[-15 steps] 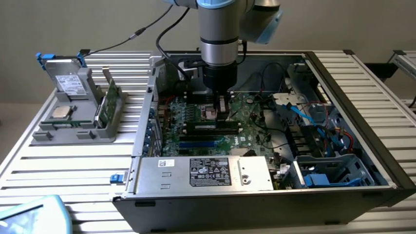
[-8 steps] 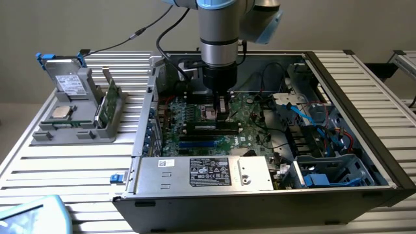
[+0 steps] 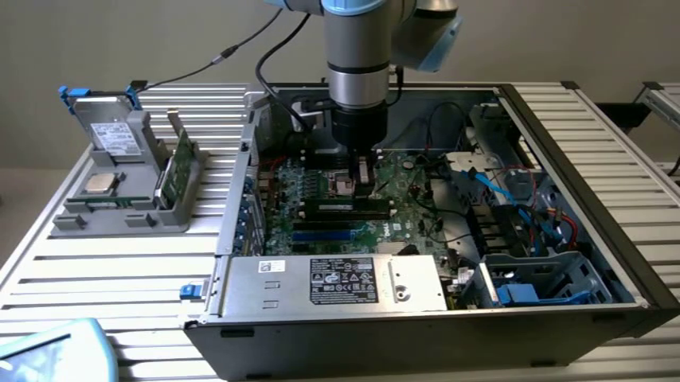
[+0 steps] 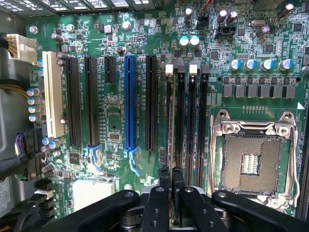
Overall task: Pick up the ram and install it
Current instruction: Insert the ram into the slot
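- Over the motherboard [image 4: 116,108], one ram [image 3: 342,208]: long, thin, dark stick, white label, standing edgewise at the memory slots [image 4: 192,121].
- Gripper [image 4: 171,181] pinched narrow on its top edge.
- Four slots, one open socket [image 4: 251,162].

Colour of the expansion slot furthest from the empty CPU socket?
White: the long plastic expansion slot at the row's end. Best in the wrist view.
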Controlling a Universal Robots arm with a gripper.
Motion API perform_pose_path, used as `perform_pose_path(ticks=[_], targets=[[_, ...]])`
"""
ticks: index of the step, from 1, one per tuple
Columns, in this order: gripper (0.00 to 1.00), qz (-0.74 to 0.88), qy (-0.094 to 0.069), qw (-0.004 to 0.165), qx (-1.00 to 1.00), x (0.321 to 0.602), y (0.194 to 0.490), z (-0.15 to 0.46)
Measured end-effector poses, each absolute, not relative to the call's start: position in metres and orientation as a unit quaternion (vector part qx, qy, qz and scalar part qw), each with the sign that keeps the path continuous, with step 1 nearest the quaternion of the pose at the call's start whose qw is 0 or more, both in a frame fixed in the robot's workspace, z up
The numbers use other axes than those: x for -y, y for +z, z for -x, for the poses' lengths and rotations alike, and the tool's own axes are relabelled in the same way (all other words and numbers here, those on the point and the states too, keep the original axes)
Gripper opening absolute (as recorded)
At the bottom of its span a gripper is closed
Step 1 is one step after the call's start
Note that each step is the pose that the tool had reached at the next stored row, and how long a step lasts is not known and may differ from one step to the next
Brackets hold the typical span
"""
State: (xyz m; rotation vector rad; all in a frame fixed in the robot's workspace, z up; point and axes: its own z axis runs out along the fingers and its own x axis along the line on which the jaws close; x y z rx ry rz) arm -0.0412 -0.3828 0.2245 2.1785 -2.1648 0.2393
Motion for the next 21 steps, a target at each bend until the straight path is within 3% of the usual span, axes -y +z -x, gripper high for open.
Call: perform_pose_path(ticks=[21], targets=[[0.13,-0.707,0.082,0.035,0.701,0.3819,0.2227,0.04]])
